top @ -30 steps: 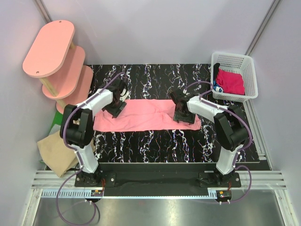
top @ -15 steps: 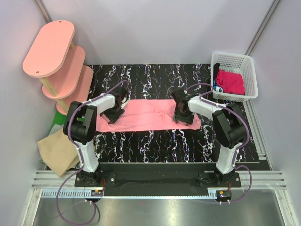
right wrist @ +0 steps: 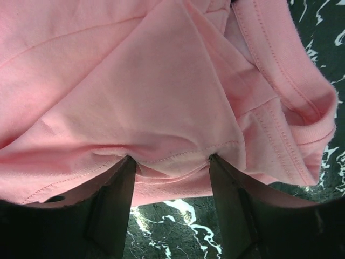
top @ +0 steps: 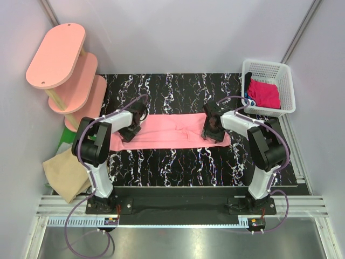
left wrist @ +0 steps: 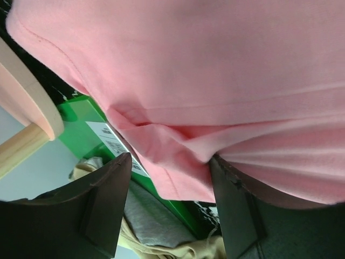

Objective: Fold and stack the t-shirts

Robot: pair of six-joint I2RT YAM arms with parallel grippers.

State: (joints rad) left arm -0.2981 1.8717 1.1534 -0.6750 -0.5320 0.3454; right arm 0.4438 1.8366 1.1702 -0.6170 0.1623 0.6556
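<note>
The salmon-pink t-shirt lies as a long folded strip across the middle of the black marbled table. My left gripper is low over its left end. In the left wrist view it stands open, with a loose fold of the pink t-shirt hanging between the fingers. My right gripper is at the strip's right end. It is open too, its tips pressed against the stitched hem of the t-shirt. A tan-beige t-shirt lies off the table's left side. A magenta-red t-shirt sits in the basket.
A white lattice basket stands at the table's right rear corner. Pink oval shelf boards rise at the left rear. A green box sits just past the table's left edge, with grey and tan cloth below it.
My left gripper has come nearer and lower onto the shirt's left end. The right gripper has shifted slightly right, its jaws a little narrower. The pink strip looks slimmer.
</note>
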